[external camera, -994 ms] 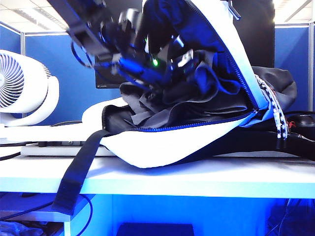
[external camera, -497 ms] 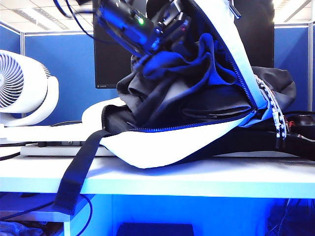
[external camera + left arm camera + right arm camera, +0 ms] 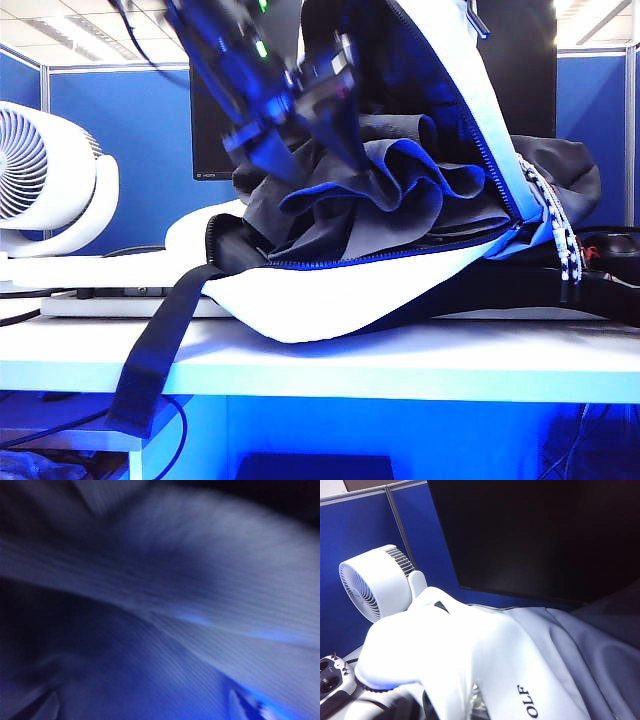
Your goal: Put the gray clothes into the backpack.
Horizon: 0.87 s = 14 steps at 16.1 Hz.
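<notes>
White and gray backpack [image 3: 330,300] lying open on table [image 3: 420,365]; gray clothes [image 3: 400,205] bunched in its mouth. Left gripper [image 3: 305,150] spread wide, empty, above folds. Right gripper shut on white flap, holding it up. Risk: loose folds spilling over zipper

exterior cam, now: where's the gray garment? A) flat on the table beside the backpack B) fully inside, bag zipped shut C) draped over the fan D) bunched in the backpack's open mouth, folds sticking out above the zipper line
D: the gray clothes sit in rumpled folds inside the gaping backpack, rising above its lower zipper edge under the raised flap, with the left gripper right above them.
</notes>
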Each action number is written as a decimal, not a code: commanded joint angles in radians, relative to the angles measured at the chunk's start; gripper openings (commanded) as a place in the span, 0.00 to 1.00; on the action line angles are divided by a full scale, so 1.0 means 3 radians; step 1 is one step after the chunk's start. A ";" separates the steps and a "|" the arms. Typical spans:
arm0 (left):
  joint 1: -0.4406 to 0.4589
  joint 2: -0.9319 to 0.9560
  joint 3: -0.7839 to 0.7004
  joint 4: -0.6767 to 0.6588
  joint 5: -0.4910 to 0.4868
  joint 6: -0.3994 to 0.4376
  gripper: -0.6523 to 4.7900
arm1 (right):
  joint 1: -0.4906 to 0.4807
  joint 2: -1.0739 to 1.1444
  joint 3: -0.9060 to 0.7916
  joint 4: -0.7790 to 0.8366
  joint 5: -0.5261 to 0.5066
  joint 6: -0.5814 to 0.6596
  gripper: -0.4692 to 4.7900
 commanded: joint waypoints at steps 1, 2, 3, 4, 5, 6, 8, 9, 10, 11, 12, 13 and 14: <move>-0.0005 -0.0340 0.0018 -0.0079 -0.0103 0.0083 1.00 | 0.0000 -0.0024 0.0038 0.0207 0.0033 -0.0004 0.09; -0.0005 -0.0472 0.0018 -0.0224 -0.0120 0.0085 1.00 | 0.0000 -0.0024 0.0038 0.0207 0.0032 -0.0003 0.09; -0.0005 -0.0591 0.0018 -0.0399 -0.0122 0.0084 1.00 | 0.0000 -0.0024 0.0038 0.0198 0.0031 0.0000 0.09; -0.0009 -0.0711 0.0018 -0.0591 -0.0121 0.0086 1.00 | 0.0000 -0.0022 0.0038 0.0177 0.0010 0.0069 0.09; -0.0009 -0.0853 0.0018 -0.0819 -0.0122 0.0104 1.00 | 0.0000 -0.0014 0.0037 0.0153 -0.0056 0.0156 0.09; -0.0009 -0.0997 0.0018 -0.1021 -0.0120 0.0139 1.00 | 0.0001 -0.0004 0.0033 0.0158 -0.0175 0.0259 0.09; -0.0005 -0.1349 0.0018 -0.1205 -0.0212 0.0144 0.59 | 0.0003 0.0053 0.0033 0.0156 -0.0539 0.0282 0.09; -0.0005 -0.1541 0.0018 -0.1180 -0.0337 0.0182 0.31 | 0.0015 0.0118 0.0033 0.0132 -0.0834 0.0350 0.09; -0.0005 -0.1719 0.0018 -0.1082 -0.0427 0.0198 0.20 | 0.0027 0.0201 0.0033 0.0094 -0.1102 0.0350 0.09; -0.0005 -0.1879 0.0018 -0.0963 -0.0482 0.0195 0.20 | 0.0029 0.0295 0.0033 0.0061 -0.1280 0.0350 0.09; -0.0005 -0.2035 0.0018 -0.0837 -0.0577 0.0137 0.20 | 0.0052 0.0431 0.0033 -0.0045 -0.1397 0.0350 0.09; -0.0005 -0.2155 0.0018 -0.0745 -0.0710 0.0114 0.20 | 0.0053 0.0551 0.0033 -0.0148 -0.1478 0.0347 0.09; -0.0005 -0.2266 0.0018 -0.0670 -0.0783 0.0108 0.20 | 0.0053 0.0676 0.0033 -0.0276 -0.1497 0.0348 0.09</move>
